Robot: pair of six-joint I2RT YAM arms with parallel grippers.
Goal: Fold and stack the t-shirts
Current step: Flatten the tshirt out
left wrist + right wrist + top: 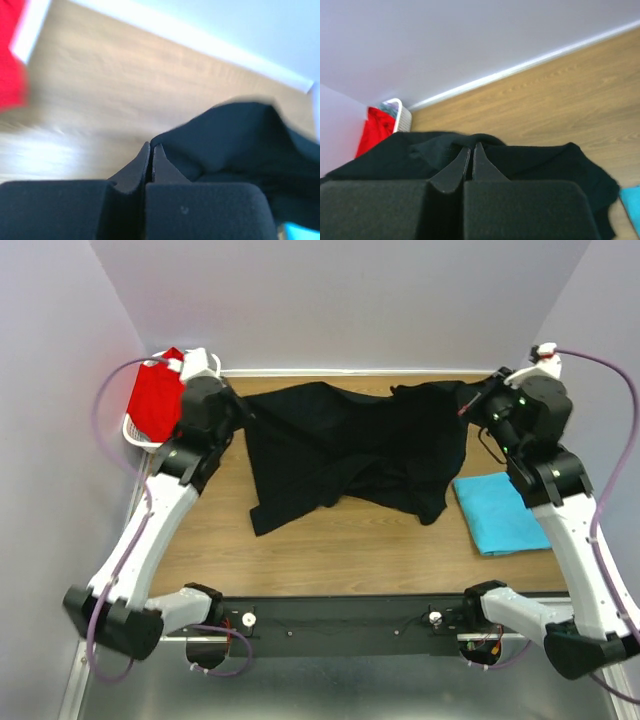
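Observation:
The large black t-shirt (340, 450) lies crumpled across the middle of the wooden table, its two far corners raised. My left gripper (240, 412) is shut on its far left corner; in the left wrist view the jaws (151, 145) meet with black cloth (240, 135) at their tips. My right gripper (478, 400) is shut on the far right corner, where cloth (540, 160) folds over the closed tips (471, 146). A folded turquoise t-shirt (505, 512) lies flat at the right. The red t-shirt (157, 400) sits in the basket at the far left.
The white lattice basket (135, 430) stands at the table's far left corner, close behind my left arm. A white strip (350, 371) runs along the back wall. Bare wood (350, 550) shows between the black shirt and the arm bases.

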